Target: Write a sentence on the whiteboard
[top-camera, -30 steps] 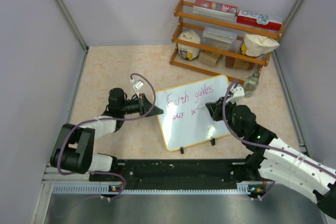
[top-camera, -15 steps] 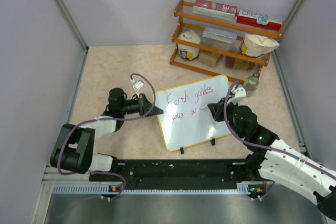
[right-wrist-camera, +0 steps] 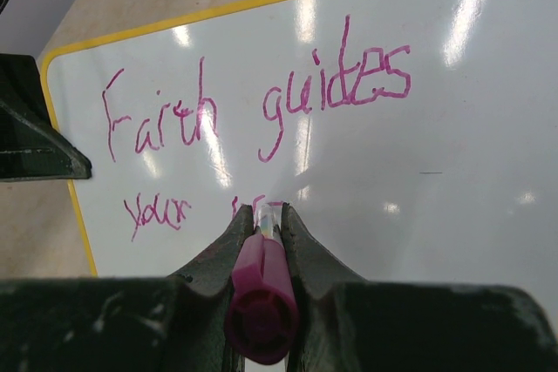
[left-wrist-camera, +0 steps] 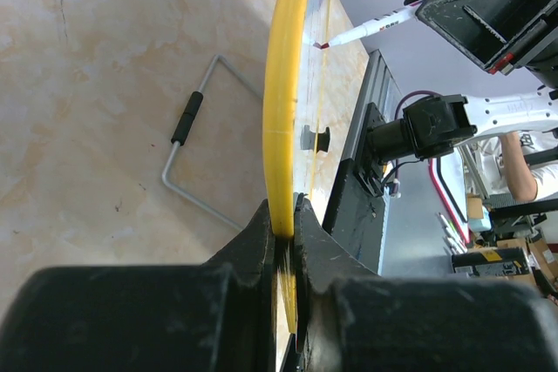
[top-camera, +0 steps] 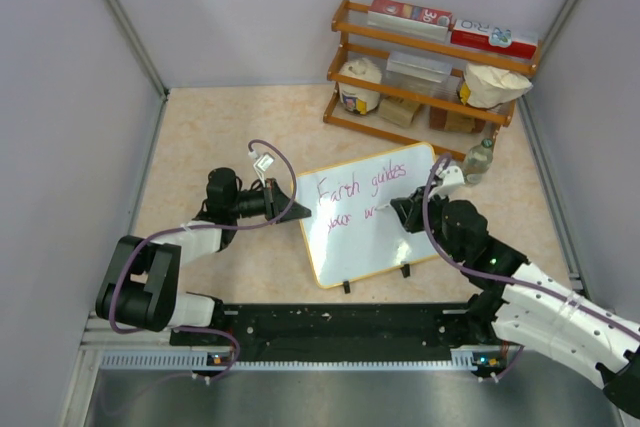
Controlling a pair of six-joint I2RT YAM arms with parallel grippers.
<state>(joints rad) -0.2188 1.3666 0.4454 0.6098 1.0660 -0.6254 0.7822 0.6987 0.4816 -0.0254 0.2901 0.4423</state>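
Note:
The whiteboard (top-camera: 385, 232) with its yellow frame stands tilted on two black feet mid-table. My left gripper (top-camera: 296, 209) is shut on its left edge; the left wrist view shows the yellow frame (left-wrist-camera: 286, 111) pinched between the jaws. My right gripper (top-camera: 402, 209) is shut on a pink marker (right-wrist-camera: 261, 289) with its tip against the board. The sentence (right-wrist-camera: 261, 102) reads "Faith guides" on the top line and "your" plus the start of a letter on the second line. The marker tip (left-wrist-camera: 324, 43) also shows in the left wrist view, touching the board.
A wooden rack (top-camera: 430, 67) with boxes, a jar and bags stands at the back right. A small clear bottle (top-camera: 479, 160) stands just right of the board's far corner. Grey walls enclose the table on three sides. A wire stand (left-wrist-camera: 187, 158) lies behind the board.
My right gripper with the marker shifted slightly right and back left along the second line, adding pink strokes after "your". The left gripper and board have not moved.

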